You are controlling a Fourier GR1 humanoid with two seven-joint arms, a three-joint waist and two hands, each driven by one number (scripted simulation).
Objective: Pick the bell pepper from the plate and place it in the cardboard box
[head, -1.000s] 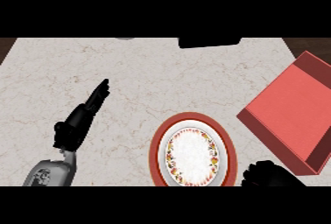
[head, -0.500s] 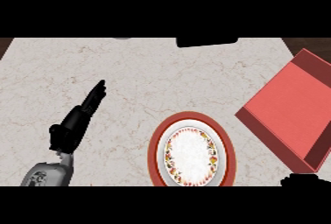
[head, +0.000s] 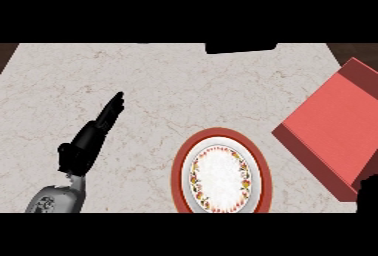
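Pale grey-veined marble counter [head: 184, 85]. Red-rimmed plate [head: 221, 172], white centre ringed by a red-and-yellow floral band. Coral-red box [head: 336, 132], darker maroon edges. Black left hand [head: 92, 135] on a grey forearm [head: 55, 200].

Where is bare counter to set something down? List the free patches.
Widest free patch: the counter above the plate, between the left hand and the red box. Another lies far left of that hand. Crowded: the narrow strip between plate and box, near the right hand at the edge.
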